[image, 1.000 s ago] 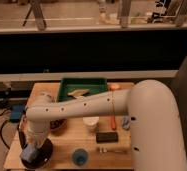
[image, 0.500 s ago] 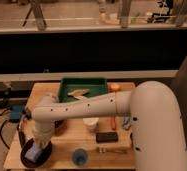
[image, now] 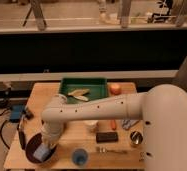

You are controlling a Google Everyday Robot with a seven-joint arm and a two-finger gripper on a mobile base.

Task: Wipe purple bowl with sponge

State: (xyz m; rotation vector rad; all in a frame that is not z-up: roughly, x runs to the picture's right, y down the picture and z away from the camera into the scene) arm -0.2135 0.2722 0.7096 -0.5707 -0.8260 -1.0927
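Observation:
The purple bowl [image: 33, 146] is dark and glossy and sits at the table's front left corner. My gripper [image: 46, 148] reaches down into it from the right, at the end of the white arm that stretches across the table. The sponge [image: 43, 153], a small light-blue block, is at the gripper's tip and rests against the inside of the bowl. The gripper is shut on the sponge. The wrist hides the bowl's right rim.
A blue cup [image: 79, 157] stands just right of the bowl. A black block [image: 107, 136], a metal cup [image: 134, 138] and cutlery [image: 112, 149] lie at the front right. A white cup [image: 90, 125] is mid-table. A green tray [image: 84, 90] and an orange [image: 115, 88] are at the back.
The gripper has shifted slightly right and lower inside the bowl, with the sponge at its tip. The bowl has shifted right and slightly back; the other objects stay in place.

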